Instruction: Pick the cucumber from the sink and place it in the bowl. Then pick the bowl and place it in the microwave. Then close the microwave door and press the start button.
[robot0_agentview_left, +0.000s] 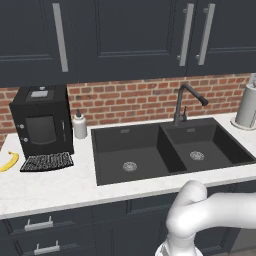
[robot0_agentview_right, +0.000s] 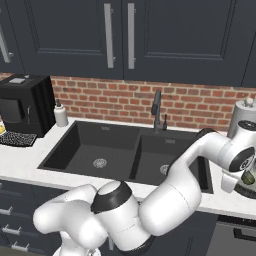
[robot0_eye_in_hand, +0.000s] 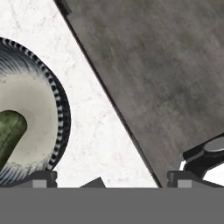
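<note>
Here, the parts as they appear across the three views.
Cucumber: the cucumber (robot0_eye_in_hand: 9, 131), dark green with a rounded end, lies inside the bowl against its pale cream floor; in the right base view a small green patch (robot0_agentview_right: 247, 177) shows at the arm's far end.
Bowl: the bowl (robot0_eye_in_hand: 59, 105) stands on the white marbled counter at the left of the hand view, its streaked blue-grey rim turned toward the camera; part of it runs off the left edge.
Gripper: the gripper (robot0_eye_in_hand: 111, 178) has its jaws spread wide, one dark fingertip (robot0_eye_in_hand: 41, 178) near the bowl's edge and the other over the dark grey surface; nothing sits between them.
Dark surface: a flat, mottled dark grey surface (robot0_eye_in_hand: 166, 78), the floor, lies far below the counter's front edge, separated from the bowl in the hand view by a strip of counter.
Sink: the sink (robot0_agentview_left: 165, 147), a matte black double basin with two silver drains and a black faucet (robot0_agentview_left: 187, 102), is set into the counter (robot0_agentview_left: 60, 187).
Arm: the white arm (robot0_agentview_right: 195, 165) reaches across the right basin toward the counter's right end.
Surroundings: a black coffee machine (robot0_agentview_left: 42, 120), a yellow banana (robot0_agentview_left: 9, 161), a soap bottle (robot0_agentview_left: 80, 125) and a paper towel roll (robot0_agentview_left: 247, 105) stand along the red brick wall.
</note>
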